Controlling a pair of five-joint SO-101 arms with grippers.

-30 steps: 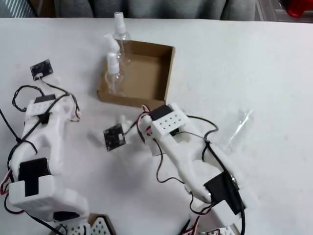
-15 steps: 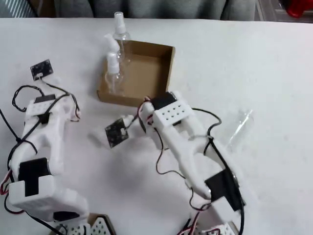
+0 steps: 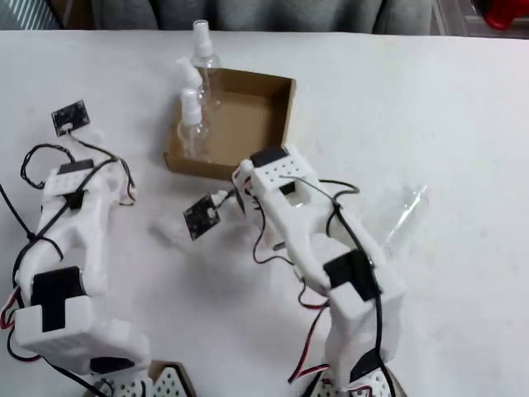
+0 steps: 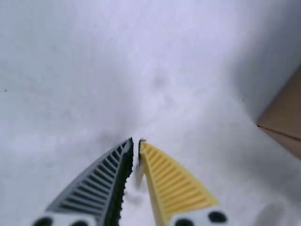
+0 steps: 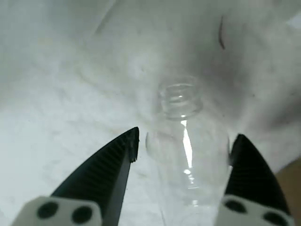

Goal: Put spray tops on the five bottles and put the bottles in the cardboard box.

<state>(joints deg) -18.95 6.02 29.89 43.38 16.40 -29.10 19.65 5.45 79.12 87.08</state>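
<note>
Clear plastic, an uncapped bottle (image 5: 188, 141) rests on the white surface (image 5: 56, 94) between the spread fingers of my right pincer (image 5: 186, 140), just beside the near wall of the brown cardboard box (image 3: 198, 164); I cannot tell whether the fingers touch it. My left pincer (image 4: 136, 142) is closed, its dark and yellow fingers tip to tip above the surface near a box corner. A capped spray bottle (image 3: 192, 116) leans inside the box with a second one (image 3: 190, 78) beside it, a third spray bottle (image 3: 202, 50) stands at the far wall, and a bare clear bottle (image 3: 403, 211) lies well apart on the surface.
</note>
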